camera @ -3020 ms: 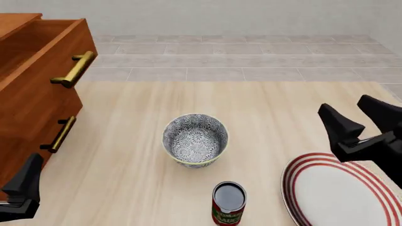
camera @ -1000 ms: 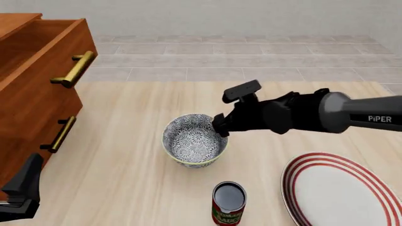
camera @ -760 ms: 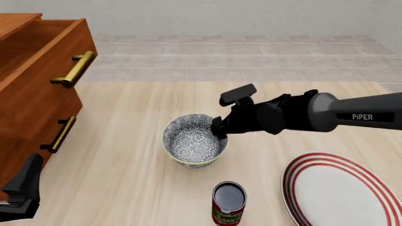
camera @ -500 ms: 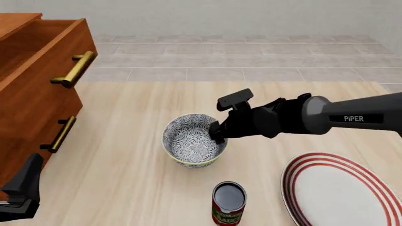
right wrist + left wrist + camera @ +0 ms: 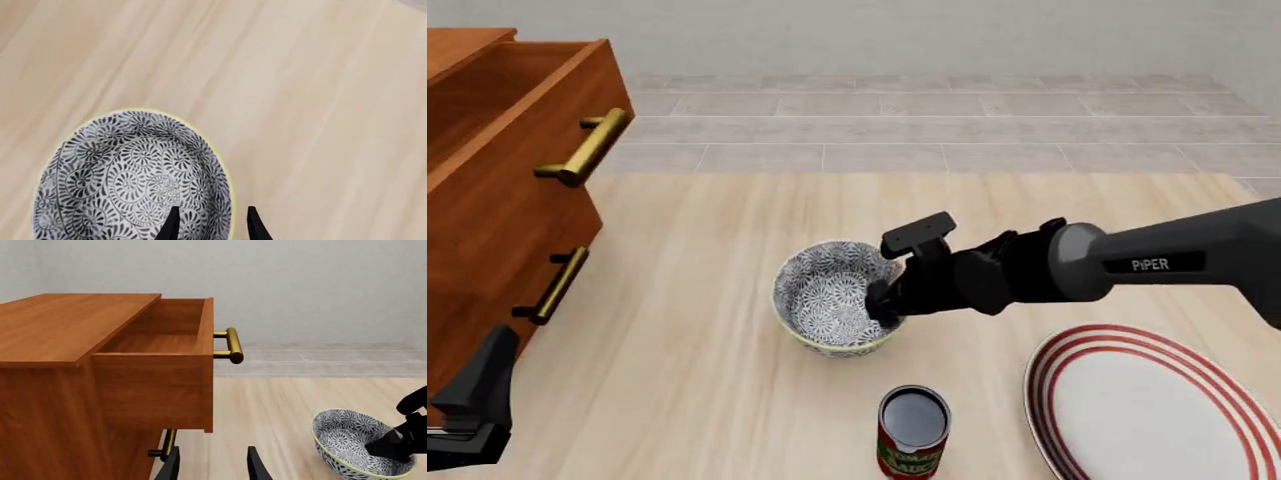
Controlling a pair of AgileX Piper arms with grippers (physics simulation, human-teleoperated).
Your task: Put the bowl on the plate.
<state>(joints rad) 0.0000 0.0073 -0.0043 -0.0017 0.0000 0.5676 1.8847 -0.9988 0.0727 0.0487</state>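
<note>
The bowl, blue-grey floral with a pale yellow rim, stands upright mid-table. My right gripper reaches in from the right and dips over the bowl's right rim. In the right wrist view the gripper is open, one finger inside the bowl and the other outside its rim. The plate, white with red rings, lies at the front right, apart from the bowl. My left gripper rests open at the front left, far from both. The left wrist view shows the bowl with the right gripper's fingers in it.
A red-and-green labelled can stands just in front of the bowl, between it and the table's near edge. A wooden dresser with its top drawer pulled open and brass handles fills the left side.
My right arm swung from above the plate leftward to the bowl, then lowered until its fingers straddle the bowl's right rim. Bowl, can, plate and left arm have not moved.
</note>
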